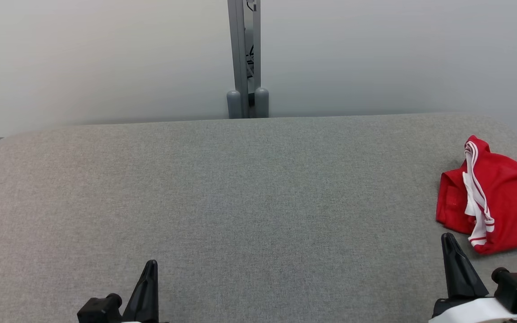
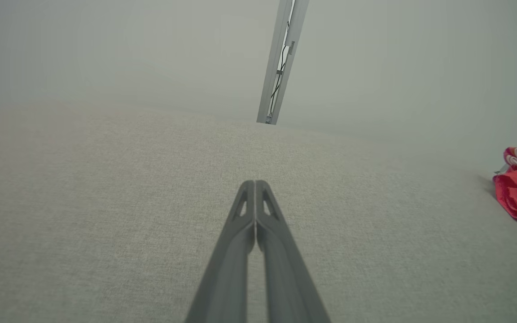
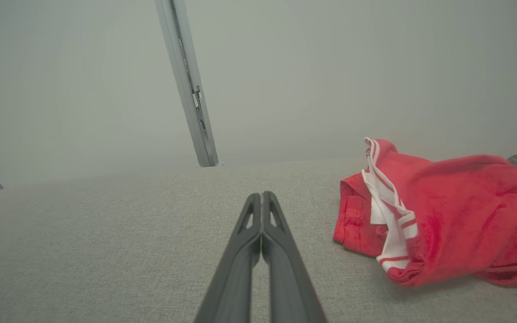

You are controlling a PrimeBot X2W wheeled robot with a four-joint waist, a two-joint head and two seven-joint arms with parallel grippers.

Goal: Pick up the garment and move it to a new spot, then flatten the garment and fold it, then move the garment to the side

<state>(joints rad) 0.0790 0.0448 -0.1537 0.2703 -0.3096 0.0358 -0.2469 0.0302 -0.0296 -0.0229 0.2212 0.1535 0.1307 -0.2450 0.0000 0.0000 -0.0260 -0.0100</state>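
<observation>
Red garment with white trim lies rumpled at 3 o'clock on the grey desk, running off the head view's edge.

Left hand at 7 o'clock and right hand at 5 o'clock: fingers pressed together, nothing held. The right hand is just short of the cloth and not touching it.

The heap fits either a garment awaiting pick-up or one set aside, though no neat fold shows.

Judgement: any grasp needs the fingers parted before contact, and a bite on the trimmed hem rather than the bulk.
</observation>
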